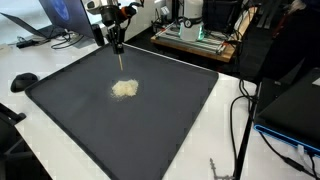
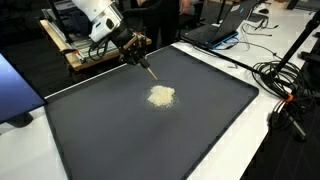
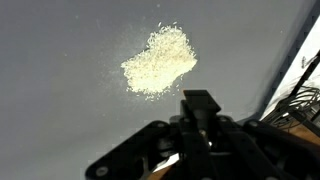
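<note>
One gripper fills the bottom of the wrist view, its fingers clamped tight on a thin rod; that rod reads as a slim slanted line in both exterior views, but the wrist view gives only a dark stub between the fingers; just beyond the rod's tip lies a small pale heap of grains, near the tip yet seemingly apart from it, though whether the tip touches the surface cannot be told; the heap sits toward the middle of a wide dark mat, with bare mat on every side of it and its edges well away; the wrist view shows most clearly the heap's ragged outline and loose grains at its rim; past the mat's edges runs a white table; an exterior view shows tangled cables crowding one side of that table; farther back stand a laptop and a rack of equipment, close behind the arm.
</note>
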Robot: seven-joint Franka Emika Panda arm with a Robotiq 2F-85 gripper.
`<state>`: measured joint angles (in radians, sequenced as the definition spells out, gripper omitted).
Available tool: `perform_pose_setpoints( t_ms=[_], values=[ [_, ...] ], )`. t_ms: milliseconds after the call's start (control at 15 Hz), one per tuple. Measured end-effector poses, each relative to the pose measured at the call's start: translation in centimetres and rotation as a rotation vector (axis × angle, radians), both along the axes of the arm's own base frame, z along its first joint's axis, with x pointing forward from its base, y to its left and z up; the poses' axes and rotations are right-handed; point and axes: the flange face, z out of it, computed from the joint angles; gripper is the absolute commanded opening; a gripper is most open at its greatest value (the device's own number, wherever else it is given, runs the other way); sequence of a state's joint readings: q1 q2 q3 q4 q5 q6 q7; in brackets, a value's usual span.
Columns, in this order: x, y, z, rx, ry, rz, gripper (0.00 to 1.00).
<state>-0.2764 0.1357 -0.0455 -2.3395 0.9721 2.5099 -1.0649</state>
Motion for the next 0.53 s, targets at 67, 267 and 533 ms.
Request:
perform_pose_setpoints(
  t_ms=[67,267,533],
  values=[
    [-0.3,0.7,0.2,-0.032,-0.013,-0.001,0.03],
    [-1.0,2.5,0.8,-0.118,-0.045,0.003,0.03],
    [-1.4,4.9,1.8,-0.213,-0.089,0.024,0.03]
  ],
)
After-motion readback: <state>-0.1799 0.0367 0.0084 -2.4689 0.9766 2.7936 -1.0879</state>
